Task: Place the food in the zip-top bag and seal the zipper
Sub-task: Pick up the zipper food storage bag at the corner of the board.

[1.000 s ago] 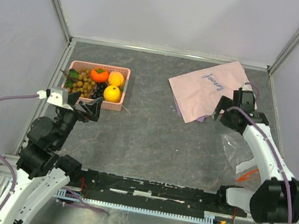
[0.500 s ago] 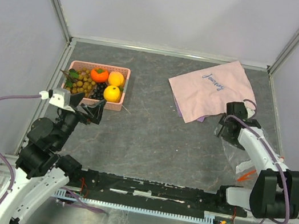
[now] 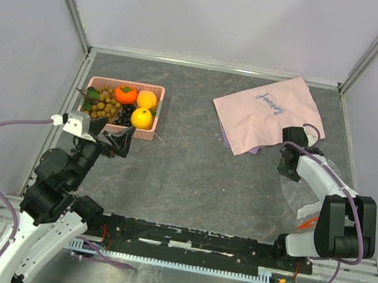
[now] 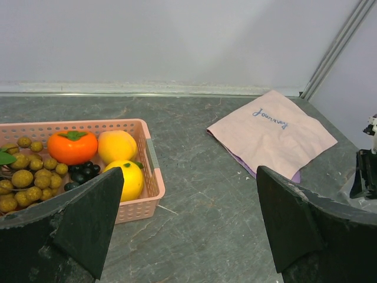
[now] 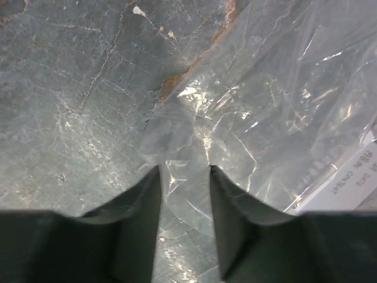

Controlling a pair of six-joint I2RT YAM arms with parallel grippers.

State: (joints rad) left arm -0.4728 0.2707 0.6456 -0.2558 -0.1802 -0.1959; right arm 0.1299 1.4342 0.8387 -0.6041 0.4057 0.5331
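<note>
The right gripper (image 5: pixel 184 174) is low over the near-right part of the dark grey stone-look table (image 3: pixel 199 165). Its two dark fingers stand only a narrow gap apart, astride a crumpled corner of the clear, crinkly zip-top bag (image 5: pixel 271 106). Plastic shows between the tips, but I can't tell whether they touch it; to me it isn't pinched yet. I'd call this the opening step: getting hold of the bag so that its mouth can be presented. The next move calls for closing on a single layer of film near the edge and lifting gently, since stuff this thin will slip or bunch.

The left gripper (image 4: pixel 189 177) hangs wide open and empty, just short of the pink plastic basket (image 4: pixel 150 156). All the food is in that basket, well apart from the bag: the orange green-topped persimmon (image 4: pixel 72 146), the round orange (image 4: pixel 116 146), the yellow lemon (image 4: pixel 126 180), the dark grapes (image 4: pixel 85 172) and the tan-brown berry cluster (image 4: pixel 23 183).

Only the overhead view shows the bag's thin orange-red zipper (image 3: pixel 312 221), which lies at the end nearer the arm's base; it and the left wrist view show the pale pink cloth with writing (image 3: pixel 263 114) just beyond the gripper. The right wrist view alone shows the finger gap and a white label on the bag. The left wrist view shows the fruits best.
</note>
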